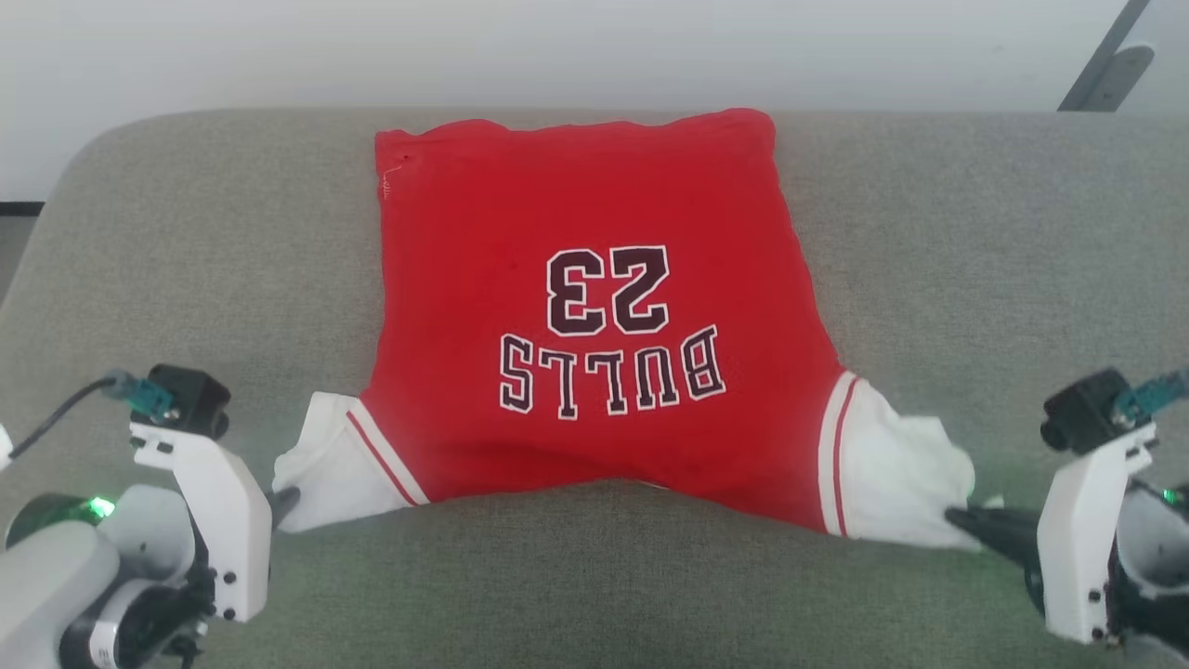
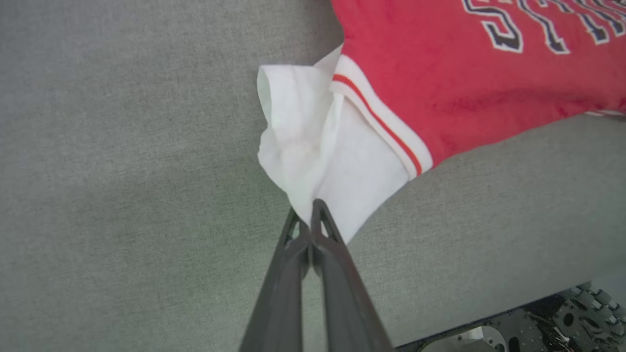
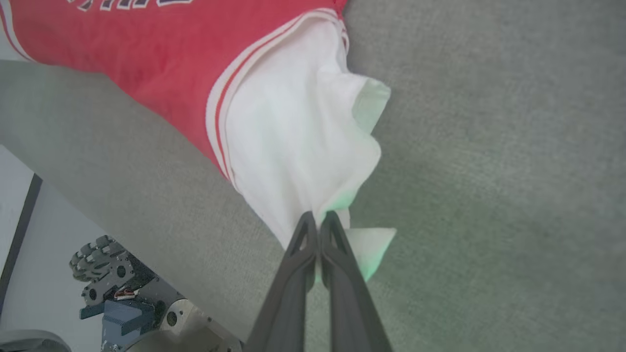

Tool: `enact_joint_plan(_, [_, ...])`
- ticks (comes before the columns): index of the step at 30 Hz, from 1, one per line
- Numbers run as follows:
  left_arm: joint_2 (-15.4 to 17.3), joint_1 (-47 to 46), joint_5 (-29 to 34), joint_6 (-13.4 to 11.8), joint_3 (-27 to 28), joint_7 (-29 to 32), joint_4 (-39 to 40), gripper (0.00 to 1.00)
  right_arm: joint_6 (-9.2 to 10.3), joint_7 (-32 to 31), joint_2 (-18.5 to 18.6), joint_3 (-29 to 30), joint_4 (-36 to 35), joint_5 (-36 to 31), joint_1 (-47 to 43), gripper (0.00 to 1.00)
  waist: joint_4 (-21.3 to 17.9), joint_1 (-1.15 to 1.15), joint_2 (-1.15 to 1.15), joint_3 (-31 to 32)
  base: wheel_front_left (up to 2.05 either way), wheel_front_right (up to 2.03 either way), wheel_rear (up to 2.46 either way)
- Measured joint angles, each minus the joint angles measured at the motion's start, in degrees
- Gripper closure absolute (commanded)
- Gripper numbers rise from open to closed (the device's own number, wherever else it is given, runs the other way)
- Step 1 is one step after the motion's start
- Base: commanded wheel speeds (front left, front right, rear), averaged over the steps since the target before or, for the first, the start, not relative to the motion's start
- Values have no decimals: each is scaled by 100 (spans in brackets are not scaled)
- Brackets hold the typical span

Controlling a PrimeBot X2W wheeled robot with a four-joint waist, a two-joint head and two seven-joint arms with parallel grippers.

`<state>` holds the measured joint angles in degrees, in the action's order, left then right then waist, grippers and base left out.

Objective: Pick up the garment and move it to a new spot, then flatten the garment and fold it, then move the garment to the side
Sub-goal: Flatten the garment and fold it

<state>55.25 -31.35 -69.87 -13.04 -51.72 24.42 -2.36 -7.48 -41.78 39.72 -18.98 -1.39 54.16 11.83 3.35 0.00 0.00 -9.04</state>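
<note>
Head view: one red garment (image 1: 594, 307) lies face up at the middle of the grey fabric-covered table (image 1: 975, 232), its number 23 upside down to us and its collar end near. We count two grippers. The left gripper (image 1: 283, 502) is at the near-left sleeve tip and the right gripper (image 1: 961, 518) at the near-right one.

Left wrist view: the left gripper (image 2: 308, 215) is closed to a sliver, pinching the white cloth of the left sleeve (image 2: 313, 146), which is bunched.

Right wrist view: the right gripper (image 3: 320, 220) is likewise clamped on the crumpled right sleeve (image 3: 293, 137). That makes two sleeves, each held.

We judge this to be the flattening step. It should go best if we draw both sleeves outward evenly and low over the table, so that the body neither skews nor lifts.
</note>
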Motion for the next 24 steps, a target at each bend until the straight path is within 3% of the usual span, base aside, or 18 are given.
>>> enact_joint_plan(6, [40,304,-47,-232,-5,-194,258,100,0,-474,-389,439,-344,-287,-622,100,-4,0,0,-165,0,0,0])
enact_joint_plan(12, [-168,323,193,-233,-78,-477,68,100,0,-503,-873,622,-243,-739,-717,100,21,0,0,-354,0,0,0])
enact_joint_plan(13, [-223,320,205,-224,-83,-511,19,100,0,-504,-929,615,-197,-820,-711,89,29,0,0,-385,0,0,0])
enact_joint_plan(14, [-280,312,218,-178,-88,-558,-23,100,-1,-502,-964,608,-166,-951,-695,51,39,0,0,-413,0,0,0])
enact_joint_plan(15, [-333,297,260,-157,-89,-627,-64,100,-1,-481,-1001,635,-126,-1055,-664,21,47,0,0,-440,0,0,0])
enact_joint_plan(17, [-419,254,290,-83,-80,-735,-136,100,0,-480,-1081,677,-90,-1157,-587,0,65,0,0,-492,0,0,0])
enact_joint_plan(24, [-611,91,480,70,-53,-1028,-256,100,0,-431,-1265,1232,-597,-1268,-216,0,153,0,0,-650,0,0,0])
